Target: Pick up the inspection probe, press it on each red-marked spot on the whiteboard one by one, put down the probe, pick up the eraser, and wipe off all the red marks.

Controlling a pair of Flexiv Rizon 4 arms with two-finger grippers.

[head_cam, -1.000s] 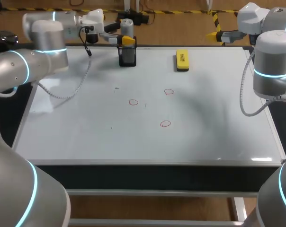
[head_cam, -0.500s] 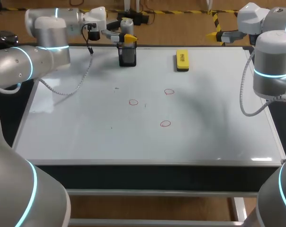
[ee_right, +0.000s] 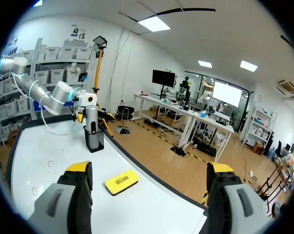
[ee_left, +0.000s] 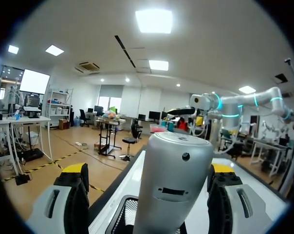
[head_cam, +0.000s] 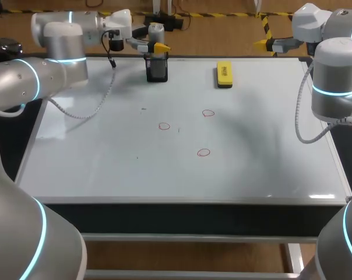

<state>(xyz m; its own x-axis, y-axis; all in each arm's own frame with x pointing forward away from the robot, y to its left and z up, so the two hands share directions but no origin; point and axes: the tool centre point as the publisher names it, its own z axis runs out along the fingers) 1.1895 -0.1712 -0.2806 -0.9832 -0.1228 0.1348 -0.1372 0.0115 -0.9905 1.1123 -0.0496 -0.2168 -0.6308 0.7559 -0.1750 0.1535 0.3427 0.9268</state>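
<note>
I have my left gripper [ee_left: 150, 170] at the far edge of the worktop, left of the middle, level with the upper part of the inspection probe [ee_left: 174, 185]. The probe stands upright in its black holder [head_cam: 157, 71], long axis vertical, and the gripper comes at it from the side, from the worktop's left. In the left wrist view the silver body fills the space between the two yellow-tipped fingers. The jaws are wide: one finger stands clearly apart from the probe, while the other looks to be just beside or against it, and I cannot tell which. So nothing is gripped yet.

That is the relation the grasp turns on. The probe is already between the fingers, a little off centre towards one of them. I judge that what remains is to close squarely across its axis and lift straight up, clear of the holder.

My right gripper [ee_right: 149, 170] hangs beyond the far right corner, jaws spread wide and empty. The yellow eraser [ee_right: 121, 181] lies ahead of it on the whiteboard [head_cam: 106, 163], near the far edge. The left arm is plainly the nearer one to the probe.

The three red marks [head_cam: 203, 153] sit around the middle of the board, well apart from the holder.
</note>
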